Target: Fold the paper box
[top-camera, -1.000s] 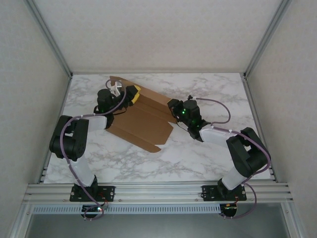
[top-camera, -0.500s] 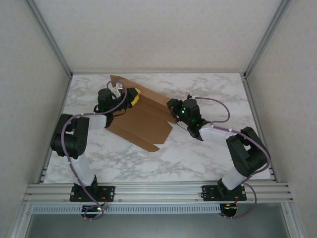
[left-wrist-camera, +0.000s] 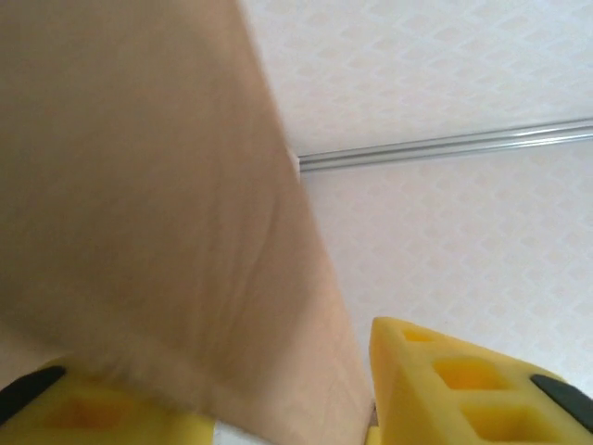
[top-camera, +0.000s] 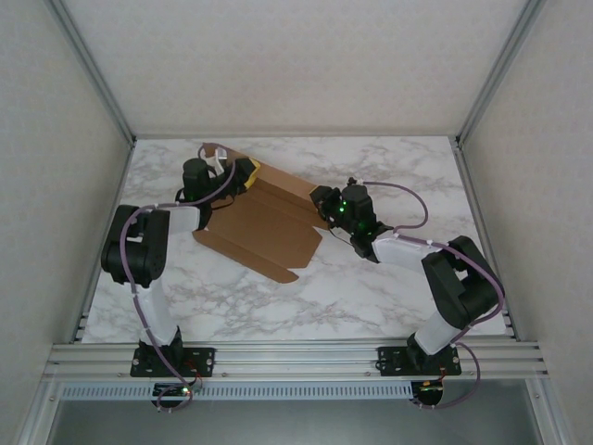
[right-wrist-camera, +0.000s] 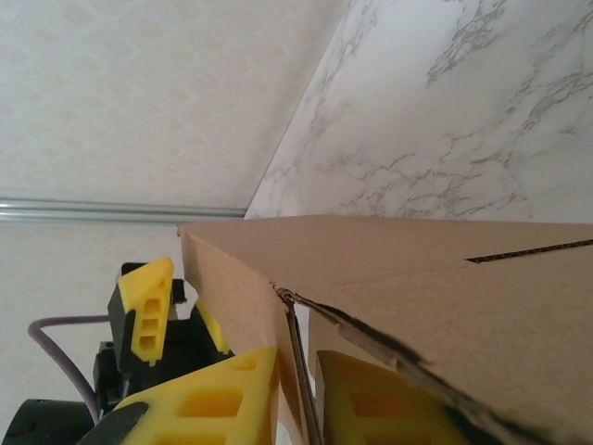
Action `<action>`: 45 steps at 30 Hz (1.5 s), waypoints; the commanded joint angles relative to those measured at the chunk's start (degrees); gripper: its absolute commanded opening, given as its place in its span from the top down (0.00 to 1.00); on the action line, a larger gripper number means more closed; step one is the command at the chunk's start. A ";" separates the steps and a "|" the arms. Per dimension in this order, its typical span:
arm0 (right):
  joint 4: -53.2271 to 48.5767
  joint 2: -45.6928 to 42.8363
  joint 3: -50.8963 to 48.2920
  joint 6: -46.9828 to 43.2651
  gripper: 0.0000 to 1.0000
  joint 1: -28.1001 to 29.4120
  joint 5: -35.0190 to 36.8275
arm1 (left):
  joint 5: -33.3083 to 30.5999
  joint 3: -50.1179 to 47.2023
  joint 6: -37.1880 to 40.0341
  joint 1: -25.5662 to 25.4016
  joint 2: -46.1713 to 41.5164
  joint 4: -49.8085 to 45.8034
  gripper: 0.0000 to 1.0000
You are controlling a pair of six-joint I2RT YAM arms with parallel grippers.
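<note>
While the paper box (top-camera: 264, 222) is lying open and mostly flat on the table (top-camera: 389, 278), a bit left of the table's middle, only the right gripper is holding on to it.

The left gripper (top-camera: 248, 176) is sitting over the far left part of the table. A brown flap of the box is standing up there. In the left wrist view the yellow fingers (left-wrist-camera: 463, 389) are closing around this flap from both sides, and the card is hiding most of one finger. A second ago these fingers were standing wider apart; now they are closing in on the card. The gripper is also sitting a little nearer the table's far edge than it was. The left arm (top-camera: 139, 250) is bending less, and its elbow is sitting a bit farther from the table's near edge than before.

The box is looking a little different too. Its near corner and its near left corner are both lying slightly closer to the table's far left corner than a second ago, so the whole sheet is sliding that way a tiny bit.

The right gripper (top-camera: 320, 204) is staying almost where it was, near the table's middle, at the right end of the box. In the right wrist view its yellow fingers (right-wrist-camera: 218, 389) are standing close together and pinching a thin edge of the card between them. Past that edge, one yellow finger of the left gripper is peeking out.
</note>
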 commanded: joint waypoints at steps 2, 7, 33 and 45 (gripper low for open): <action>-1.57 1.92 1.69 -1.70 0.82 -0.68 -2.52 | 0.45 -0.04 -3.03 0.47 1.13 6.30 0.75; -3.11 4.41 4.75 -2.66 0.82 -3.17 -8.36 | -1.43 -2.39 -3.32 0.48 -0.88 6.28 0.88; -34.98 10.73 29.76 -31.95 0.30 -5.35 -19.72 | -27.40 -24.10 -1.69 -1.38 -24.52 1.11 0.98; -47.82 -10.12 18.21 -42.87 0.30 -3.15 1.19 | -30.89 -26.77 -0.60 -2.55 -27.56 0.42 0.99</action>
